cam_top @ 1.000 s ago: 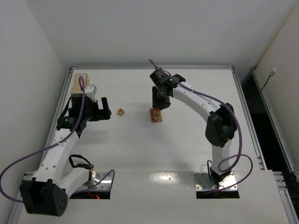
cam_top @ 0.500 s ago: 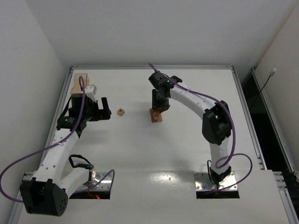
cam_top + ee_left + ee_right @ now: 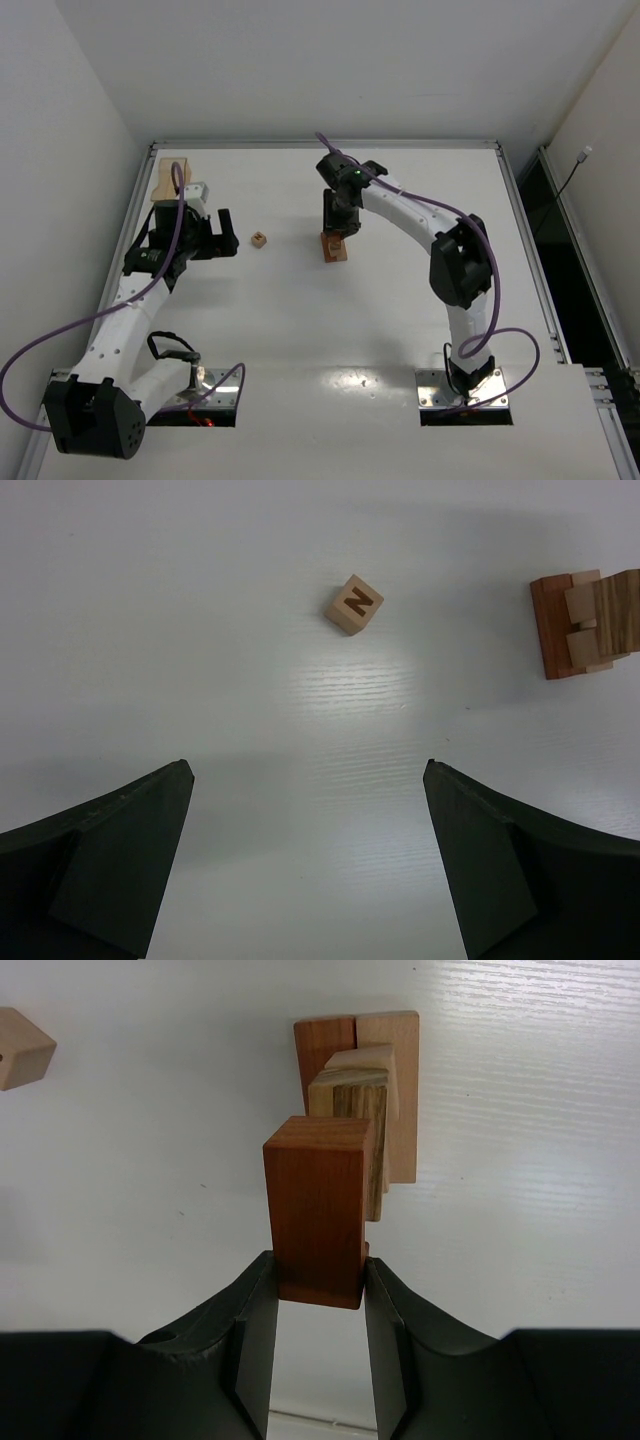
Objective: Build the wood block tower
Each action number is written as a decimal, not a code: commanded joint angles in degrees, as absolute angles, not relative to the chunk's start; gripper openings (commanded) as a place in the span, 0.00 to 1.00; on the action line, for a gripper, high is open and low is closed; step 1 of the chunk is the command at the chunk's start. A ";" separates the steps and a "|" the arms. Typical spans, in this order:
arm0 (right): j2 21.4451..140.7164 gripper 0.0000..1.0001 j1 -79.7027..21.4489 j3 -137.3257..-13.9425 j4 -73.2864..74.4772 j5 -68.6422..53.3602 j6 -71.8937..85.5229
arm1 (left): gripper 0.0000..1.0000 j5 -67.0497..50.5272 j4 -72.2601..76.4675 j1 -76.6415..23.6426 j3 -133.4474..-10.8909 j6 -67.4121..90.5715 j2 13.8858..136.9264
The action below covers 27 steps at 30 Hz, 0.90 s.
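The wood block tower stands mid-table: a reddish-brown and tan base with a striped tan block on it. My right gripper is shut on a reddish-brown bar, held just in front of and above the stack. In the top view this gripper hangs over the tower with the bar showing below its fingers. A loose tan cube marked N lies left of the tower. My left gripper is open and empty, well above the table, short of the cube.
A larger pale tan box stands at the back left corner, behind my left gripper. The table's raised metal rim runs along the back and sides. The cube also shows at the left edge of the right wrist view.
My right arm has swung its elbow leftward and lowered the bar slightly, closer to the tower. The left arm and the cube have not moved.
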State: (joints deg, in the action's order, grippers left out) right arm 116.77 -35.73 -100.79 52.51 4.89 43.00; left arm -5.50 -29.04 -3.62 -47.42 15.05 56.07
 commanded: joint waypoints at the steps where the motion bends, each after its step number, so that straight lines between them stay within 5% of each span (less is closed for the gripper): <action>1: 117.51 0.00 -35.42 -103.89 51.42 4.83 44.03 | 1.00 -5.10 -27.51 -3.16 -48.69 14.94 56.07; 27: 118.56 0.00 -34.89 -102.39 50.37 3.08 43.51 | 1.00 -5.63 -26.98 -3.16 -48.69 14.94 57.13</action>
State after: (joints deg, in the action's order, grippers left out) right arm 118.06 -35.03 -102.06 52.25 3.84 43.13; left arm -5.54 -28.99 -3.62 -47.40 15.05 57.30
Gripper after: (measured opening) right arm 0.317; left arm 0.996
